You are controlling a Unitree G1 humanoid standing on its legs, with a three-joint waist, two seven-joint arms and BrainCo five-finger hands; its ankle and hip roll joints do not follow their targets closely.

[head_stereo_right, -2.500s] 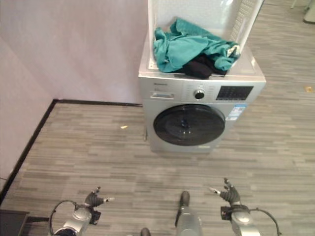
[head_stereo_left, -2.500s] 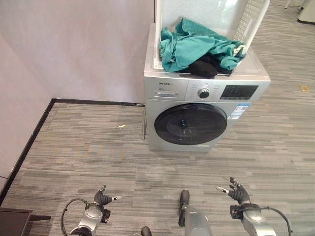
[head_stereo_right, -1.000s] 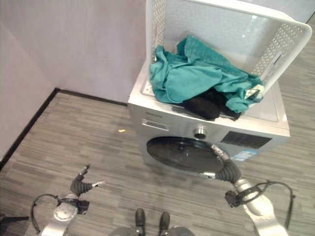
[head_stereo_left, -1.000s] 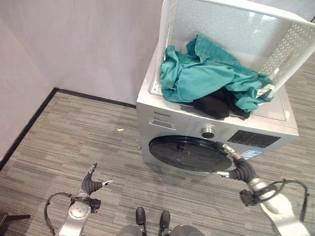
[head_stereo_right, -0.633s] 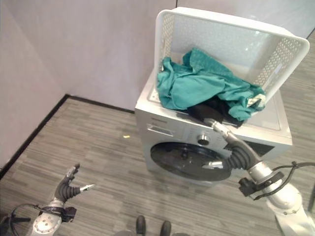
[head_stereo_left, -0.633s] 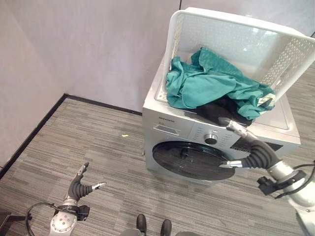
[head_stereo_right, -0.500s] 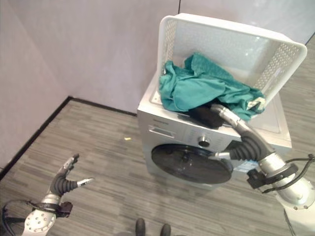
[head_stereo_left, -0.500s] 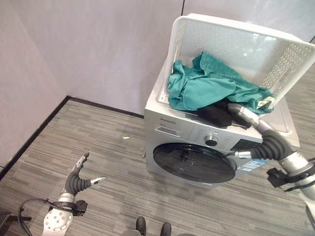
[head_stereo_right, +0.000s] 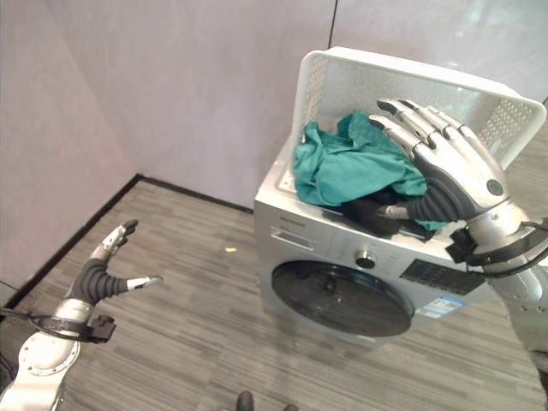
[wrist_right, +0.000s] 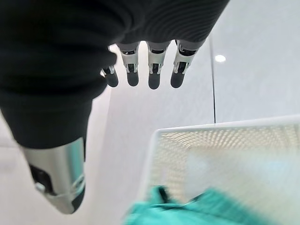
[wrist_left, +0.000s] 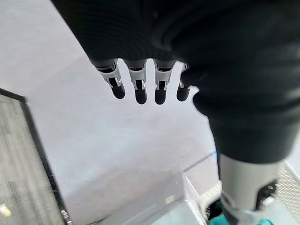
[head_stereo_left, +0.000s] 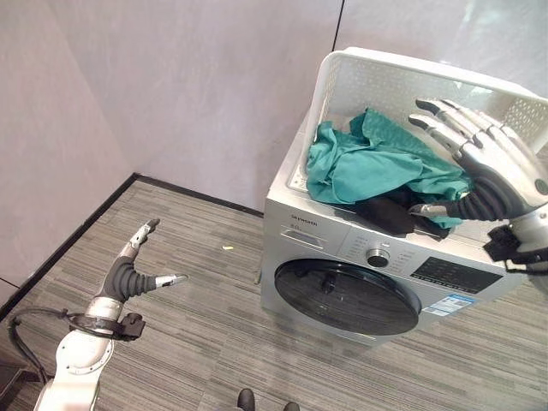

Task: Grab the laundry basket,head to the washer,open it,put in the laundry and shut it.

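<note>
Nearest, the left hand (head_stereo_left: 128, 276) hangs spread and empty, well apart from the silver front-loading washer (head_stereo_left: 342, 257), whose round dark door (head_stereo_left: 347, 296) is closed. The right hand (head_stereo_right: 449, 175), fingers straight, holds nothing just before the white perforated plastic laundry basket (head_stereo_left: 385, 77). Beyond its fingertips lie teal and black clothes (head_stereo_left: 368, 163), not yet loaded.

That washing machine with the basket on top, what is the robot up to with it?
A white laundry basket sits tipped on top of the washer, with teal clothes and a dark garment spilling out of it. The robot's right hand is raised in front of the basket, fingers straight, holding nothing. Its left hand hangs open over the floor, well away from the machine. The round door is closed, so no laundry has gone in.
</note>
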